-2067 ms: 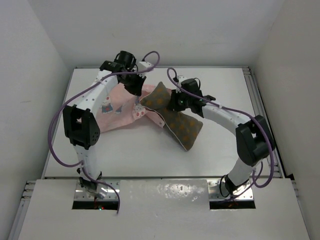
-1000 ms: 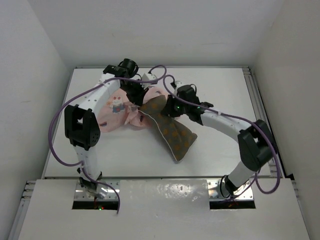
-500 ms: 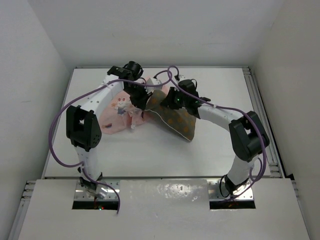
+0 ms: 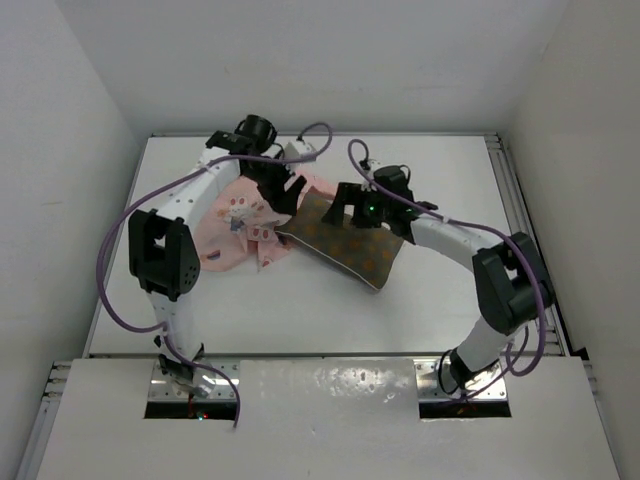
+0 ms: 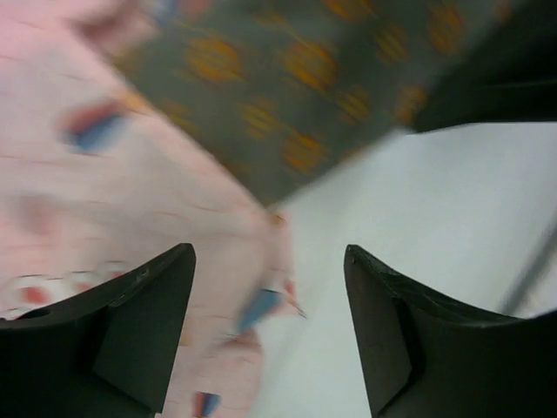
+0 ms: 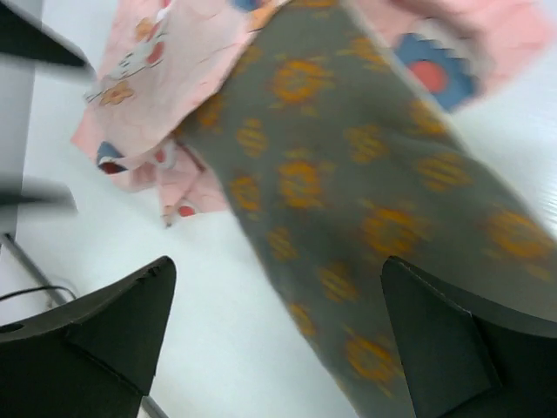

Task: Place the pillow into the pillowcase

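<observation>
The brown-grey pillow (image 4: 352, 247) with orange dots lies flat mid-table, its left end meeting the crumpled pink pillowcase (image 4: 232, 222). In the right wrist view the pillow (image 6: 348, 174) runs up under pink pillowcase cloth (image 6: 174, 78). My left gripper (image 4: 285, 193) hovers over the seam between the two and stands open; its view shows the pillowcase (image 5: 104, 200) and pillow (image 5: 287, 78) below, with nothing between its fingers (image 5: 130, 331). My right gripper (image 4: 347, 207) is open just above the pillow's far edge, its fingers (image 6: 470, 340) holding nothing.
White walls close in the white table (image 4: 300, 310) at the back and on both sides. A metal rail (image 4: 512, 210) runs along the right edge. Purple cables (image 4: 120, 240) loop off both arms over the cloth.
Both grippers have opened and let go. The pillow has dropped flat on the table with its left end at the pillowcase, and the right gripper has barely moved.
</observation>
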### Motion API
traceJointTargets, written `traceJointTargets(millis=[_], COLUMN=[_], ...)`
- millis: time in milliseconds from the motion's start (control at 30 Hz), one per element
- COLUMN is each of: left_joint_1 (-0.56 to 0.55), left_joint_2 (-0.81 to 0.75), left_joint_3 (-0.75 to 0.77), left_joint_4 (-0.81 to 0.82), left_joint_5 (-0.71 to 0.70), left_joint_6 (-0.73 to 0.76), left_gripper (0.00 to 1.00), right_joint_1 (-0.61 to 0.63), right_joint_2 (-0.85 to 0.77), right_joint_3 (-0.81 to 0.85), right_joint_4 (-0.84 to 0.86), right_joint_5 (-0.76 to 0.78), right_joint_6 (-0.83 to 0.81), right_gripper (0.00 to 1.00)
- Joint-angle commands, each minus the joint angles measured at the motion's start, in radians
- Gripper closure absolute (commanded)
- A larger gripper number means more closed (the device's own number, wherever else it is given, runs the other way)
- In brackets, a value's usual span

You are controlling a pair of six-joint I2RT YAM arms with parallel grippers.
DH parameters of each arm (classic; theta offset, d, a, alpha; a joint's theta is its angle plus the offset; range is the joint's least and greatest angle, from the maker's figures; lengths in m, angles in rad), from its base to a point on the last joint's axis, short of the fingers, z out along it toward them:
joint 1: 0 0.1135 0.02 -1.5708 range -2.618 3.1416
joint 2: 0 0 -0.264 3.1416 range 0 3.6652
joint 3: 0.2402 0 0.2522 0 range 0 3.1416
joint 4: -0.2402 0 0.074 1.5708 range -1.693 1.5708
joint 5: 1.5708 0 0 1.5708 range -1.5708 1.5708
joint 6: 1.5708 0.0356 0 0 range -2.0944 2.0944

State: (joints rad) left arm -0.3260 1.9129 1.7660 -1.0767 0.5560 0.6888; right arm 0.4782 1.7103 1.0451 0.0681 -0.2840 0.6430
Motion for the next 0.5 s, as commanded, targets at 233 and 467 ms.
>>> traceJointTargets(millis=[233,467], left_joint_1=[-0.091,-0.091], left_joint_2=[0.142,0.232], left_joint_3=[0.139,0.147], left_joint_4=[0.416,0.324], left_joint_5=[-0.369,-0.449], left_joint_6=[-0.198,-0.183], left_gripper=[0.32,0.36], right_joint_1=[-0.161,-0.093], right_joint_2=[-0.046,0.15], right_joint_3=[0.07,0.22], right_joint_4=[-0.122,-0.157], right_joint_5=[0.06,-0.096], right_joint_6=[-0.074,-0.08], right_gripper=[0.02,0.01])
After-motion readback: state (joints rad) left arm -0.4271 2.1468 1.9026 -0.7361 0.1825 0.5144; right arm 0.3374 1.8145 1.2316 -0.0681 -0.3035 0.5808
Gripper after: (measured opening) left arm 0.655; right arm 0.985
